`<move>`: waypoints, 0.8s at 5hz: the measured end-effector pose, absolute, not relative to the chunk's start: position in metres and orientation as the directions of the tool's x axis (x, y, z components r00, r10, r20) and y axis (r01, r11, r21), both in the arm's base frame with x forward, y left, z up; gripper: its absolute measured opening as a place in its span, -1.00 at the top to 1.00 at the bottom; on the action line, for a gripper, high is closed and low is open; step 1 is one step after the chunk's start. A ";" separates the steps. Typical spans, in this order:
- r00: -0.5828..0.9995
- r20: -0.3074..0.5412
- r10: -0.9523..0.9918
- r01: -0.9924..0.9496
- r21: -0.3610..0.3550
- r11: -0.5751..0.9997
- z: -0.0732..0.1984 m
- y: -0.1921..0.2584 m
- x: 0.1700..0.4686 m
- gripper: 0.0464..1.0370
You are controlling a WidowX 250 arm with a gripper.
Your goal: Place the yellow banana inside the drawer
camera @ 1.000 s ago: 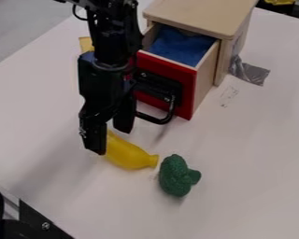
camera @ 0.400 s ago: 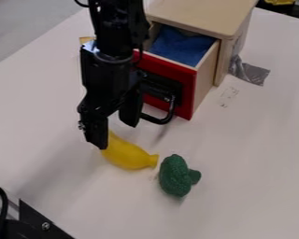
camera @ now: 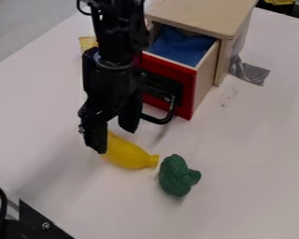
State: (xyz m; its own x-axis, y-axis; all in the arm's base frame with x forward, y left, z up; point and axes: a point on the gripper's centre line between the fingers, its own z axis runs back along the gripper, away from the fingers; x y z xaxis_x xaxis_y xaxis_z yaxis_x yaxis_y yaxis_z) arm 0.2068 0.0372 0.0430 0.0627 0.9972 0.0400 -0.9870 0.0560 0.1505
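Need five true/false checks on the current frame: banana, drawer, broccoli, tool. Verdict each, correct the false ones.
1. The yellow banana lies on the table, outside the drawer. True.
2. The drawer is fully closed. False: it is pulled out, with blue cloth visible inside.
3. The fingers of the tool are apart. True.
4. The green broccoli is inside the drawer. False: it is on the table, near one end of the banana.
5. The drawer has a red front and a black handle. True.
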 end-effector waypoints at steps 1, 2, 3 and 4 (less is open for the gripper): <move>0.049 0.039 0.998 -0.987 0.154 0.043 0.041 0.041 0.211 -0.93; 0.041 0.037 0.998 -0.987 0.158 0.034 0.040 0.043 0.211 -0.93; 0.026 0.032 0.999 -0.983 0.180 0.020 0.033 0.046 0.211 -0.93; 0.043 0.059 0.997 -0.981 0.193 0.030 0.020 0.047 0.213 -0.93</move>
State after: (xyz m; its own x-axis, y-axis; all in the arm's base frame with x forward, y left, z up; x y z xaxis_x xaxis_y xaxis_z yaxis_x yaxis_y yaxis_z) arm 0.2132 0.0470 0.0204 0.0426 0.9974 0.0590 -0.9807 0.0304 0.1934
